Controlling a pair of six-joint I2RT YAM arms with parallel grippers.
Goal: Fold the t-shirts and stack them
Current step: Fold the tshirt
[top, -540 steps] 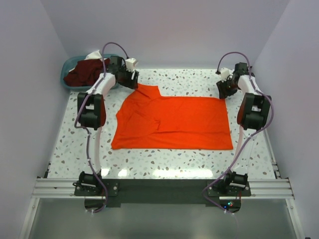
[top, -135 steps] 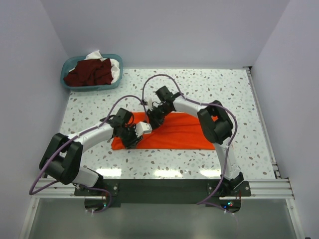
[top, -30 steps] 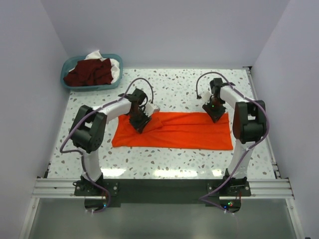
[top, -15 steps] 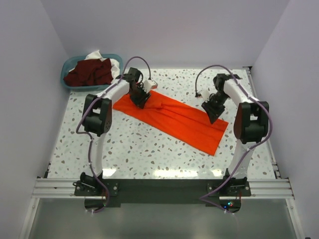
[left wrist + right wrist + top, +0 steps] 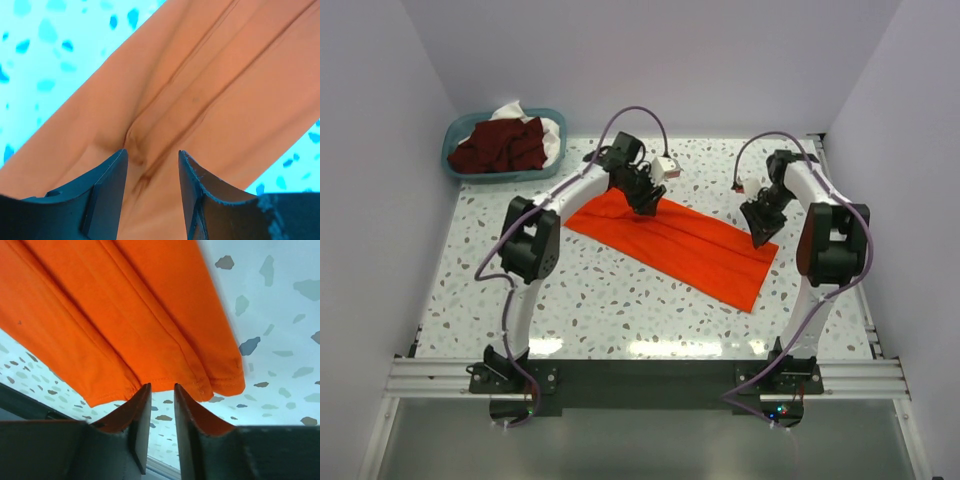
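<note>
A bright orange-red t-shirt (image 5: pixel 670 243), folded into a long strip, lies diagonally on the table from back left to front right. My left gripper (image 5: pixel 645 203) hovers over its back edge. In the left wrist view, the left gripper (image 5: pixel 152 152) is open, with creased cloth (image 5: pixel 200 95) below the gap and not pinched. My right gripper (image 5: pixel 761 232) is at the strip's right end. In the right wrist view, the right gripper (image 5: pixel 161 386) has a narrow gap showing bare table, and the hem (image 5: pixel 170 382) sits just past its tips. Dark maroon t-shirts (image 5: pixel 502 145) and white cloth (image 5: pixel 510 108) are piled in the basket.
The teal plastic basket (image 5: pixel 450 158) stands at the table's back left corner. The speckled table (image 5: pixel 620 310) is walled at the back and on both sides. A metal rail (image 5: pixel 640 375) with both arm bases runs along the near edge.
The orange-red strip has swung from level to diagonal, its left end carried back. My left gripper moved toward the front and right and partly closed. The right gripper moved toward the front and its jaws narrowed.
</note>
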